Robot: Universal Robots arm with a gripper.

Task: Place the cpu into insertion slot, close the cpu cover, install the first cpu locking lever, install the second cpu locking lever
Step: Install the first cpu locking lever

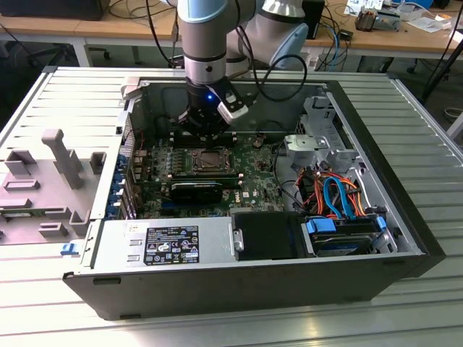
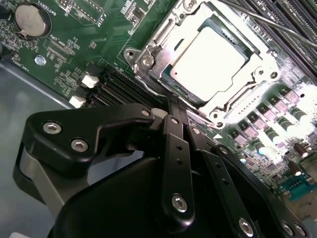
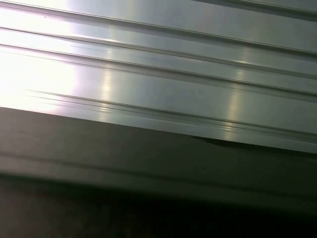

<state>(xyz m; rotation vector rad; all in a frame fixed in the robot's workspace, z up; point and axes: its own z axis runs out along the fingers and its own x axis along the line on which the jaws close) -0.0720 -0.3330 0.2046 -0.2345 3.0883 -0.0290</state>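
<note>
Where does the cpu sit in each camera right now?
Exterior view: the cpu sits mid-motherboard, just below the gripper.
Second wrist view: cpu, bright square framed by the cpu cover.
First wrist view: ribbed metal panels, no cpu.
Shared landmark: the gripper.

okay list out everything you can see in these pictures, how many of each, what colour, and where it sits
computer case: one, black, lying open on the ribbed metal table.
motherboard: one, green, on the case floor.
cpu: one, silver-grey, seated in the insertion slot.
cpu cover: one, silver frame, lying closed around the cpu.
coin cell battery: one, silver, on the motherboard in the second wrist view.
power supply: one, grey with a black label, at the case's near edge.
drive cables: several, orange and blue, toward the exterior view's right.
fixture tray: one, grey, at the exterior view's left.
hand: one, black, shut, tips at the socket's edge.
</note>
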